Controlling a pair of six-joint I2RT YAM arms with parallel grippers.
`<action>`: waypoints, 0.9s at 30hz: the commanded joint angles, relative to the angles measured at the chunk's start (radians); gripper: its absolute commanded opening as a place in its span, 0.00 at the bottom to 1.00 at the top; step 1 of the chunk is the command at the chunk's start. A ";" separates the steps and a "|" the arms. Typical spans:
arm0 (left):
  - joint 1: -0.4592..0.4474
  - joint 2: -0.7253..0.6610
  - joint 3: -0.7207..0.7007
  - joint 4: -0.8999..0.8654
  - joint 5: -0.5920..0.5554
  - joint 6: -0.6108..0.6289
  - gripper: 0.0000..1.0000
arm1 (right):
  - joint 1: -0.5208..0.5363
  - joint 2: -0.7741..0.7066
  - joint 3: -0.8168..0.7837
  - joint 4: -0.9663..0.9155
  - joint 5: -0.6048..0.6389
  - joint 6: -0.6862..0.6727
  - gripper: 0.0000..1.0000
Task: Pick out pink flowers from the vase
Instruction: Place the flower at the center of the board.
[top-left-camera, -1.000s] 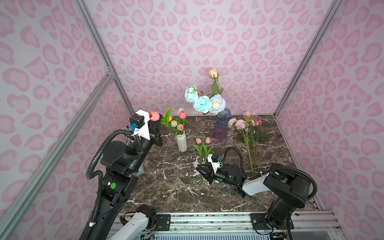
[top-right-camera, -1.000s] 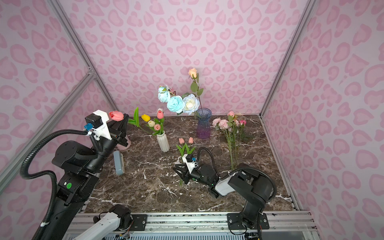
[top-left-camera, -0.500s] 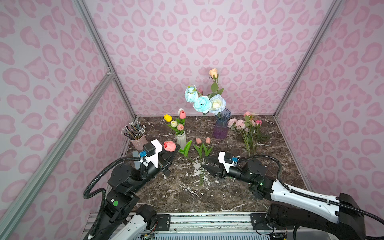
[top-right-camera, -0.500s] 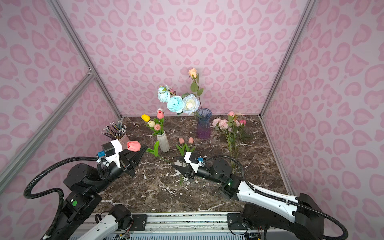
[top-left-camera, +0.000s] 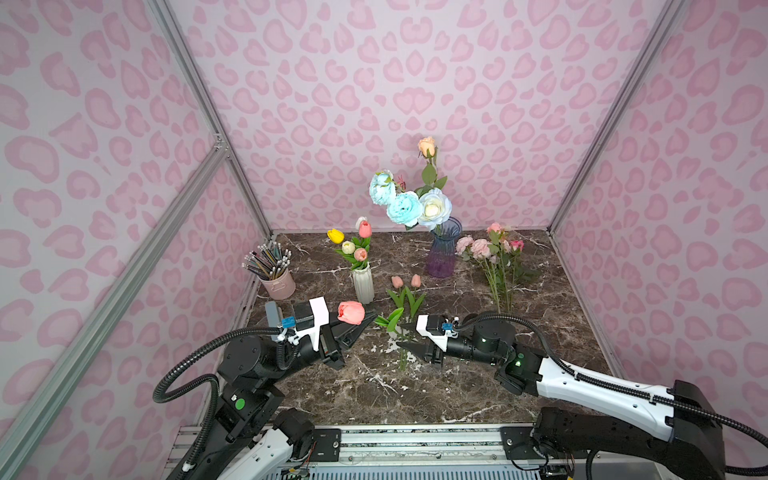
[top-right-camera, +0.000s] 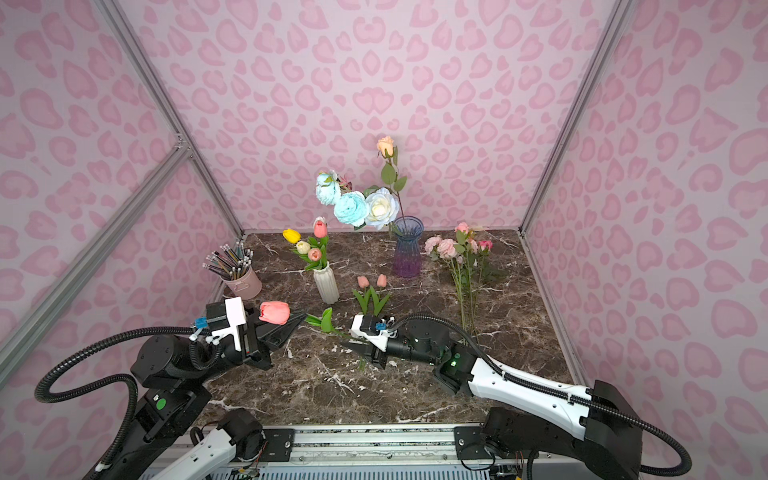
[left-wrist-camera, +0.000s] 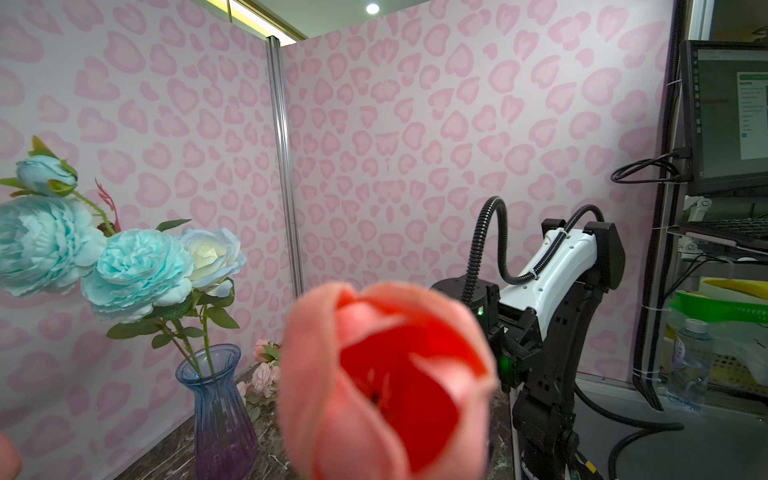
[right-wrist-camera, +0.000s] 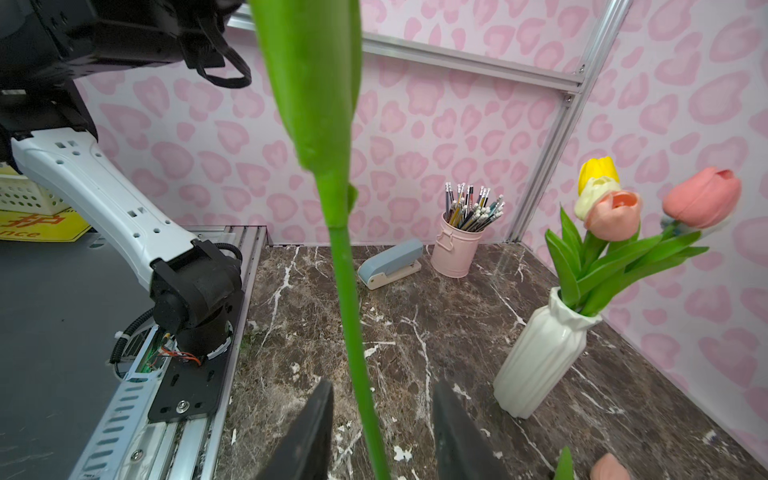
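Left end effector (top-left-camera: 366, 319), lower left of centre in both top views: jaws pressed together on the stem of a pink tulip (top-left-camera: 351, 312). The bloom rides above the black fingers, clear of the counter (top-left-camera: 415, 386). In the left wrist view it fills the lower centre (blurred, very near the lens). Its green stem (right-wrist-camera: 353, 316) and leaf run right toward the right end effector (top-left-camera: 402, 337).

Right end effector: jaws parted. In the right wrist view the stem stands between the two fingers (right-wrist-camera: 311, 432) with a gap on either side; nothing is gripped.

Other pink flowers:
- Two pink tulips (top-left-camera: 364, 229) in the white vase (top-left-camera: 363, 284) at frame centre, beside a yellow tulip (top-left-camera: 335, 235) and a cream one.
- A pair of pink tulips (top-left-camera: 405, 281) lying on the counter just right of that vase.
- A bunch of pink roses (top-left-camera: 482, 248) lying right of centre, near the purple glass vase (top-left-camera: 442, 255).

The purple glass vase holds blue blooms (top-left-camera: 404, 208), a white one and a tall peach rose (top-left-camera: 426, 146).

A pink pencil cup (top-left-camera: 277, 284) stands at the counter's left edge, with a stapler (right-wrist-camera: 390, 262) near it.
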 joint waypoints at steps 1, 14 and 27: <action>0.001 0.003 -0.006 0.043 0.019 0.000 0.05 | 0.001 0.015 0.013 0.007 -0.007 0.014 0.25; 0.000 0.014 -0.036 -0.109 -0.140 0.035 0.64 | 0.001 -0.089 -0.144 0.180 0.129 0.220 0.00; -0.002 -0.066 -0.192 -0.284 -0.353 0.208 0.65 | -0.056 -0.101 -0.143 -0.251 0.360 0.875 0.00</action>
